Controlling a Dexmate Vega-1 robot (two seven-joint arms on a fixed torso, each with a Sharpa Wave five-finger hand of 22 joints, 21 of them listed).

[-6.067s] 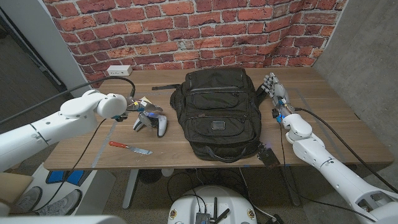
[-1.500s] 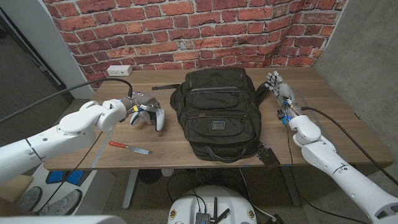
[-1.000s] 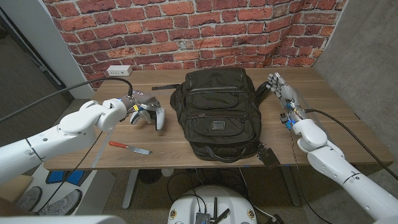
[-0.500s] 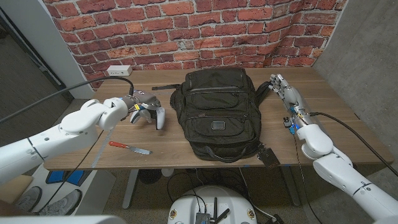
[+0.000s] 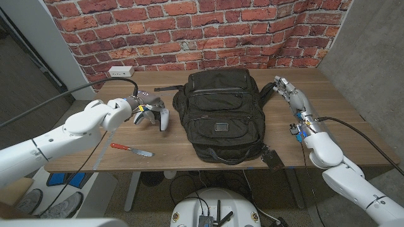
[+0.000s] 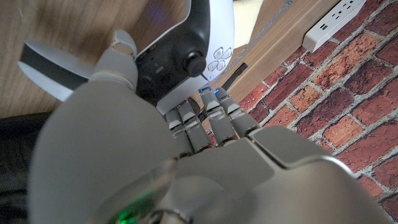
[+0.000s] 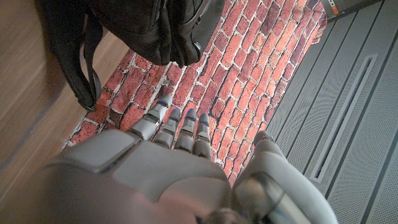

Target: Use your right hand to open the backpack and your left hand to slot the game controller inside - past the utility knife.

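Observation:
The black backpack (image 5: 220, 116) lies closed in the middle of the table. To its left, my left hand (image 5: 135, 109) grips the white and black game controller (image 5: 162, 118), close to the backpack's left side. In the left wrist view my fingers (image 6: 198, 121) curl over the controller (image 6: 180, 43). The utility knife (image 5: 132, 149), with a red handle, lies on the table in front of my left hand. My right hand (image 5: 287, 93) is open with its fingers straight, just right of the backpack and apart from it. The right wrist view shows that hand (image 7: 168, 149) near the backpack (image 7: 155, 25).
A white power strip (image 5: 120, 70) sits at the table's back left by the brick wall. A black strap (image 5: 165, 89) lies behind the controller. A dark tag (image 5: 273, 157) lies at the front edge, right of the backpack. Bare wood shows on the table's right side.
My left hand has closed on the controller and drawn it slightly back and toward the backpack. My right arm has swung to the right, its hand staying open beside the backpack.

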